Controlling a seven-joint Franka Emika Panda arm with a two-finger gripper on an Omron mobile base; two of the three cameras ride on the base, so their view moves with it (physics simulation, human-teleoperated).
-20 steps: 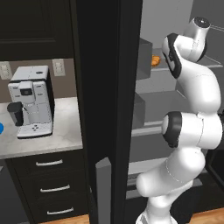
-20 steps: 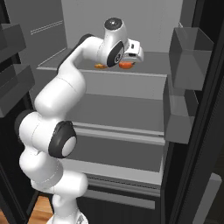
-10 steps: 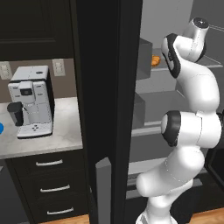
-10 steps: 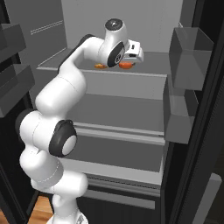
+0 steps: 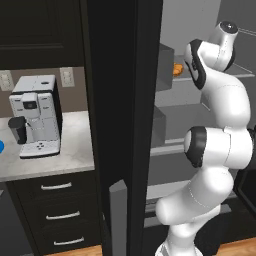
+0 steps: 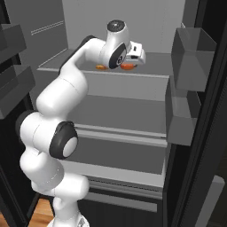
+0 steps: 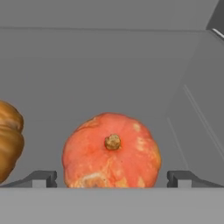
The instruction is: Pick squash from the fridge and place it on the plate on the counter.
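Little change is seen against the frame of 0.5 s ago: in the right base view the hand sits at the same spot on the upper shelf, perhaps a touch lower over the orange item. The gripper (image 7: 112,179) is seen at the bottom of the hand view, its 2 dark fingertips (image 7: 41,178) spread wide on either side of the squash (image 7: 111,151), with a clear gap left on each side, so nothing is gripped. The squash fills the lower centre of the hand view, reddish orange and lumpy, its stub of a stem turned toward the camera. A second orange-brown lumpy vegetable (image 7: 8,140) is cut off by the left edge of that view, just beside the squash but apart from it. In the right base view the gripper (image 6: 133,60) is found in the upper centre, on the top shelf of the open fridge (image 6: 115,115), and the squash (image 6: 127,67) shows as an orange sliver under the hand. In the left base view the counter (image 5: 60,150) lies at centre left, a coffee machine (image 5: 36,115) stands on it, and a blue sliver of the plate (image 5: 1,147) is caught at the left edge.
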